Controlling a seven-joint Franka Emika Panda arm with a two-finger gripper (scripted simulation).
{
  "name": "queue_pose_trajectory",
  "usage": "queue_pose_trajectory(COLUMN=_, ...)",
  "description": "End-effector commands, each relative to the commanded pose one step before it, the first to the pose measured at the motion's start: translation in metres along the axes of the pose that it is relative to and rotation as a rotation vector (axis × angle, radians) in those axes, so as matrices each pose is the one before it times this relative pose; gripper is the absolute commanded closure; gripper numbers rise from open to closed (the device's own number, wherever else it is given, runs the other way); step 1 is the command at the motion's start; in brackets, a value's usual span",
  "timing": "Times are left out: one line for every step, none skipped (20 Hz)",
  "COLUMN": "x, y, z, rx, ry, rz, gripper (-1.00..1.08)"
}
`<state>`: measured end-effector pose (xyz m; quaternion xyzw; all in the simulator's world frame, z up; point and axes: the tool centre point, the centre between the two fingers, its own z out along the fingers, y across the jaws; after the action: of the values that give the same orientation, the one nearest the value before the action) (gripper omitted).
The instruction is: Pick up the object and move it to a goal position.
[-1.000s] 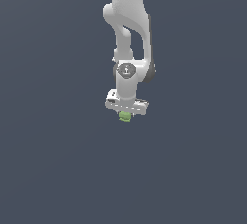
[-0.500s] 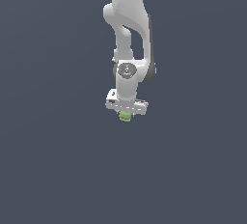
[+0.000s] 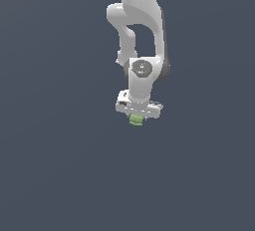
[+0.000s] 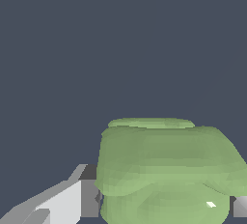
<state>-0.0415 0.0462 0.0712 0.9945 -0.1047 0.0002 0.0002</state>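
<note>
In the wrist view the object [image 4: 164, 170], a light-green, lumpy, rounded block, fills the near part of the picture. A white and grey finger [image 4: 72, 201] presses against one of its sides, and a small grey piece of the other finger [image 4: 240, 206] shows at its opposite side. Both fingers are cut off by the picture's edge, so their full shape cannot be made out, and the lower part of the block is cut off as well. Beyond the block lies only a flat dark grey-blue surface [image 4: 96, 39] with no visible edge or corner, so the block's place on the worktop cannot be given.

In the exterior view the gripper [image 3: 136, 119] points downward with its jaws closed on the object [image 3: 136, 120], which peeks out as a small green patch just beneath the white hand. Most of the block is hidden by the hand, and the fingertips are too small to tell apart. The white arm [image 3: 139, 36] rises from the hand and is cut off at the picture's top. Whether the block touches the surface below cannot be told against the uniform backdrop [image 3: 50, 165].
</note>
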Motion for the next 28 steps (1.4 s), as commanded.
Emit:
queue_pose_trajectory(x=0.00437, y=-0.01702, z=-0.01351, rx=0.00012, ry=0.00070, rz=-0.00058, gripper=1.08)
queue_pose_trajectory(x=0.00203, y=-0.00743, z=-0.00587, rx=0.00000, ry=0.00000, rz=0.00000, gripper=1.08)
queue_pose_trajectory(x=0.00213, y=-0.00770, z=-0.00608, rx=0.00000, ry=0.00000, rz=0.00000, gripper=1.08)
queue_pose_trajectory(x=0.00221, y=-0.00792, z=-0.00625, rx=0.00000, ry=0.00000, rz=0.00000, gripper=1.08)
queue_pose_trajectory(x=0.00238, y=-0.00796, z=-0.00621, rx=-0.00057, ry=-0.00010, rz=0.00037, gripper=1.08)
queue_pose_trajectory(x=0.00237, y=-0.00827, z=-0.00650, rx=0.00000, ry=0.00000, rz=0.00000, gripper=1.08)
queue_pose_trajectory(x=0.00244, y=-0.00840, z=-0.00659, rx=0.00000, ry=0.00000, rz=0.00000, gripper=1.08)
queue_pose_trajectory(x=0.00250, y=-0.00851, z=-0.00666, rx=0.00000, ry=0.00000, rz=0.00000, gripper=1.08)
queue_pose_trajectory(x=0.00256, y=-0.00856, z=-0.00668, rx=0.00000, ry=0.00000, rz=0.00000, gripper=1.08)
queue_pose_trajectory(x=0.00249, y=-0.00817, z=-0.00635, rx=0.00000, ry=0.00000, rz=0.00000, gripper=1.08)
queue_pose_trajectory(x=0.00237, y=-0.00759, z=-0.00588, rx=0.00000, ry=0.00000, rz=0.00000, gripper=1.08)
queue_pose_trajectory(x=0.00222, y=-0.00703, z=-0.00543, rx=0.00000, ry=0.00000, rz=0.00000, gripper=1.08)
queue_pose_trajectory(x=0.00207, y=-0.00647, z=-0.00499, rx=0.00000, ry=0.00000, rz=0.00000, gripper=1.08)
queue_pose_trajectory(x=0.00205, y=-0.00576, z=-0.00438, rx=0.00014, ry=-0.00039, rz=0.00026, gripper=1.08)
queue_pose_trajectory(x=0.00180, y=-0.00541, z=-0.00413, rx=0.00000, ry=0.00000, rz=0.00000, gripper=1.08)
queue_pose_trajectory(x=0.00168, y=-0.00488, z=-0.00371, rx=0.00000, ry=0.00000, rz=0.00000, gripper=1.08)
queue_pose_trajectory(x=0.00156, y=-0.00437, z=-0.00330, rx=0.00000, ry=0.00000, rz=0.00000, gripper=1.08)
queue_pose_trajectory(x=0.00144, y=-0.00393, z=-0.00296, rx=0.00000, ry=0.00000, rz=0.00000, gripper=1.08)
queue_pose_trajectory(x=0.00132, y=-0.00353, z=-0.00265, rx=0.00000, ry=0.00000, rz=0.00000, gripper=1.08)
queue_pose_trajectory(x=0.00119, y=-0.00316, z=-0.00236, rx=0.00000, ry=0.00000, rz=0.00000, gripper=1.08)
queue_pose_trajectory(x=0.00113, y=-0.00274, z=-0.00194, rx=0.00048, ry=-0.00049, rz=-0.00005, gripper=1.08)
queue_pose_trajectory(x=0.00093, y=-0.00244, z=-0.00182, rx=0.00000, ry=0.00000, rz=0.00000, gripper=1.08)
queue_pose_trajectory(x=0.00081, y=-0.00209, z=-0.00155, rx=0.00000, ry=0.00000, rz=0.00000, gripper=1.08)
queue_pose_trajectory(x=0.00069, y=-0.00175, z=-0.00130, rx=0.00000, ry=0.00000, rz=0.00000, gripper=1.08)
queue_pose_trajectory(x=0.00058, y=-0.00142, z=-0.00104, rx=0.00000, ry=0.00000, rz=0.00000, gripper=1.08)
queue_pose_trajectory(x=0.00047, y=-0.00108, z=-0.00079, rx=0.00000, ry=0.00000, rz=0.00000, gripper=1.08)
queue_pose_trajectory(x=0.00037, y=-0.00076, z=-0.00054, rx=0.00000, ry=0.00000, rz=0.00000, gripper=1.08)
queue_pose_trajectory(x=0.00027, y=-0.00043, z=-0.00029, rx=0.00000, ry=0.00000, rz=0.00000, gripper=1.08)
